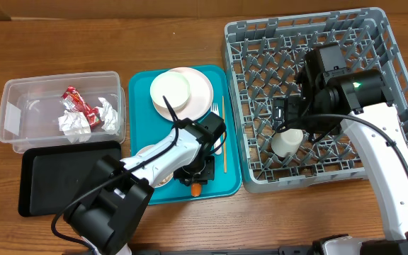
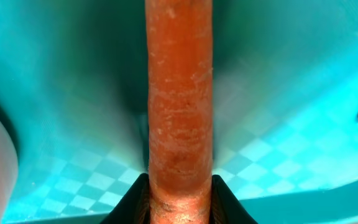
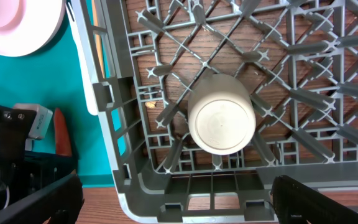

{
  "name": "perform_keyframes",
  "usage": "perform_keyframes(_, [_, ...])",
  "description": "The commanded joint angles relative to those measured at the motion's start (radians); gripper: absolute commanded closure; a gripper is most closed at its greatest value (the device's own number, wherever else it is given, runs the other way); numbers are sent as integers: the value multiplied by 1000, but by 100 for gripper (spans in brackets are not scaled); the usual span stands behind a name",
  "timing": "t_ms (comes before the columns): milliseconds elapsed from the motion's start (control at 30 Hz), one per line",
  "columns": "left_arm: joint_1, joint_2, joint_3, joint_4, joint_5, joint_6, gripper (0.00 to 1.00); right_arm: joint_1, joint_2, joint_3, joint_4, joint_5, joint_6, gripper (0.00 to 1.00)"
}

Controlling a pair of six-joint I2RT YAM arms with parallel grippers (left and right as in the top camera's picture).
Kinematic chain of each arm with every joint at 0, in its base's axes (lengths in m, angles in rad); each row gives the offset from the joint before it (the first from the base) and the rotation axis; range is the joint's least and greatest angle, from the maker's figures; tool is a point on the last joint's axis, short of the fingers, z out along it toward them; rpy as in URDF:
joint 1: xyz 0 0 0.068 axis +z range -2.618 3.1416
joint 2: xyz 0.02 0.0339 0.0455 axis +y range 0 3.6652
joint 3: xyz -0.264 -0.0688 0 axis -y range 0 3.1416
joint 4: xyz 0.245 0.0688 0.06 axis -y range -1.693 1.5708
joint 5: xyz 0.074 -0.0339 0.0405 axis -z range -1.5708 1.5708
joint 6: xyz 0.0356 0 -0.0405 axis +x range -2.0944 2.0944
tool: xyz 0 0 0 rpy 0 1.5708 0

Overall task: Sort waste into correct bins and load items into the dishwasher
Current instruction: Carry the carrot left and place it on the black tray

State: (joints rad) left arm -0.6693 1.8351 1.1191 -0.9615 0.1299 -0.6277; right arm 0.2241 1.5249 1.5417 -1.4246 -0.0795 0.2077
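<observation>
Item: small orange carrot (image 2: 179,93), rough, pale-flecked skin, on the flat teal tray (image 2: 291,93), pinched between the fingers of my left hand (image 2: 179,194). My right hand (image 3: 179,200) is spread wide and empty.

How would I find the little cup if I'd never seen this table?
Find the big grey rack on the right of the table. Look in its near corner, next to the teal tray, and that is where the cup sits. It is small, round and white, and it is the only dish in the rack.
</observation>
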Motion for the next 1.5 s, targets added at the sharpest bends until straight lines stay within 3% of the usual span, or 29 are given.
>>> perform_keyframes(0, [3, -3, 91, -27, 16, 68, 96, 3, -11, 20, 5, -4, -6, 0])
perform_keyframes(267, [94, -17, 440, -296, -67, 90, 96, 3, -11, 20, 5, -4, -6, 0])
perform_keyframes(367, [182, -39, 602, -401, -66, 83, 96, 3, -11, 20, 5, -4, -6, 0])
perform_keyframes(500, [311, -97, 667, -462, -57, 23, 96, 3, -11, 20, 5, -4, -6, 0])
perform_keyframes(767, [667, -195, 666, -597, -55, 16, 96, 3, -11, 20, 5, -4, -6, 0])
perform_keyframes(933, [875, -200, 640, -621, -60, -107, 96, 3, -11, 20, 5, -4, -6, 0])
perform_keyframes(1067, [977, -200, 561, -586, -60, -187, 96, 3, -11, 20, 5, -4, -6, 0])
perform_keyframes(1467, [1236, -200, 103, -315, -24, -245, 96, 3, -11, 20, 5, -4, -6, 0])
